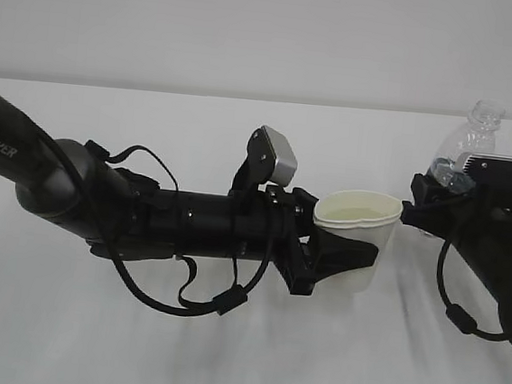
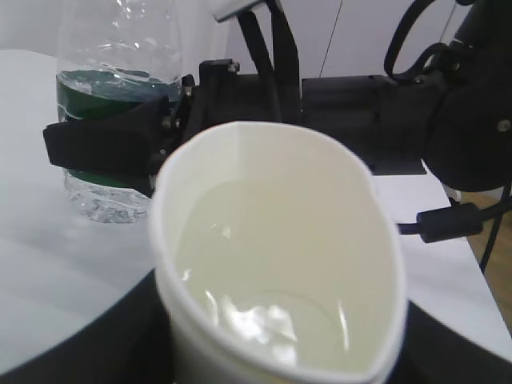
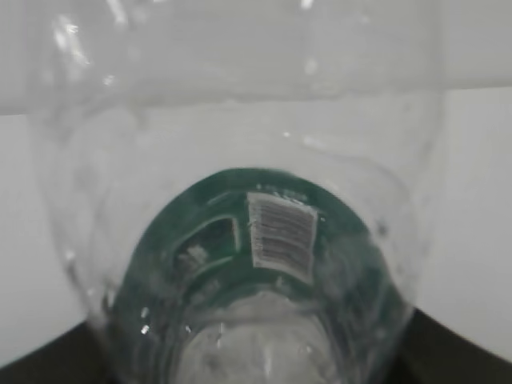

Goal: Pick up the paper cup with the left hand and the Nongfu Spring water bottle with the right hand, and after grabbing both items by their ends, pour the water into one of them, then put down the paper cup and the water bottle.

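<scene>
My left claw pinches the cup (rim squashed oval), water pooled inside. My right claw clamps the bottle upright at the label, well apart on the table.

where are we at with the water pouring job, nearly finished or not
Pour looks done: the paper cup holds water and the bottle stands upright. Both are gripped, cup by the left gripper, bottle by the right gripper. Left: releasing both.
</scene>
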`<state>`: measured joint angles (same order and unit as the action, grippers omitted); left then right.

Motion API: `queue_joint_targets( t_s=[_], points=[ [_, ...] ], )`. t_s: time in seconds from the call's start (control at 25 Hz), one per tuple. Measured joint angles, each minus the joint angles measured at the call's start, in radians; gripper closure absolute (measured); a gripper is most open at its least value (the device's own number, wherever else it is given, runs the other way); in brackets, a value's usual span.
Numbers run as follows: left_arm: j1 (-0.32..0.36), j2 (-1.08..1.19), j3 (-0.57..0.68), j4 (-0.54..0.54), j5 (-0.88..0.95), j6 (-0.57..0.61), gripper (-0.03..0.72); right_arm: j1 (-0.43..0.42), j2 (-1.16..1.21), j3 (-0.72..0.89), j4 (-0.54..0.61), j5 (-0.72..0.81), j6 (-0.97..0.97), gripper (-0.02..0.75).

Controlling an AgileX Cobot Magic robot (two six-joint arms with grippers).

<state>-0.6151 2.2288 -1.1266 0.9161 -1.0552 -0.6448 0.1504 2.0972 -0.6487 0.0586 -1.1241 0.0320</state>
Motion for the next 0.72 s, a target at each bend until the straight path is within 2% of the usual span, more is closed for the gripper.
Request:
queue_joint_targets(
  t_s=[0.72],
  points=[
    [0.0, 0.0, 0.0, 0.0, -0.003, 0.0, 0.279, 0.0, 0.0, -0.002, -0.015, 0.0, 0.0, 0.335]
  ],
)
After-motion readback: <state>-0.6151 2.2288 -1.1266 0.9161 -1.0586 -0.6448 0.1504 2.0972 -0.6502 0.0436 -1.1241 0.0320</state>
